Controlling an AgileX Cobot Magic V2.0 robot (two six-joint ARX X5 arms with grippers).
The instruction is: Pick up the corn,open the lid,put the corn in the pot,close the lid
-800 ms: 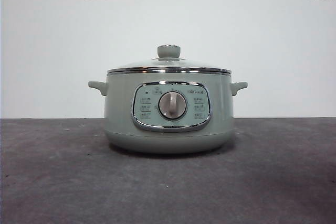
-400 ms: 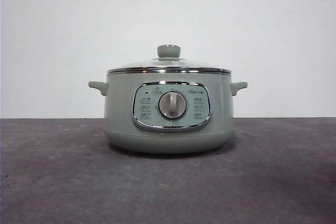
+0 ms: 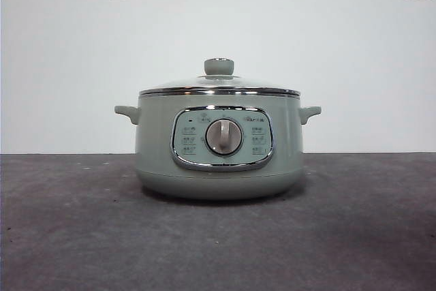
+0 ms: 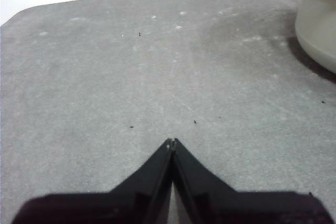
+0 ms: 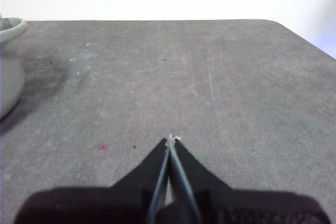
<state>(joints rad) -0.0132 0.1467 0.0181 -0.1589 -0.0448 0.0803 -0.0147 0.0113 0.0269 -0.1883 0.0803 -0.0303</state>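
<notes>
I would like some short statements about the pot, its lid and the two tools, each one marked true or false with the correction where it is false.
1. The lid sits closed on the pot. True.
2. The left tool holds the corn. False: its jaws are shut on nothing, above the bare table, and no corn shows in any view.
3. The right tool is shut and holds nothing. True.
4. A tool grips the lid's knob. False: in the front view nothing touches the knob, and no arm shows there.
5. The pot lies tipped on its side. False: it stands upright, with its dial facing the front camera.
</notes>
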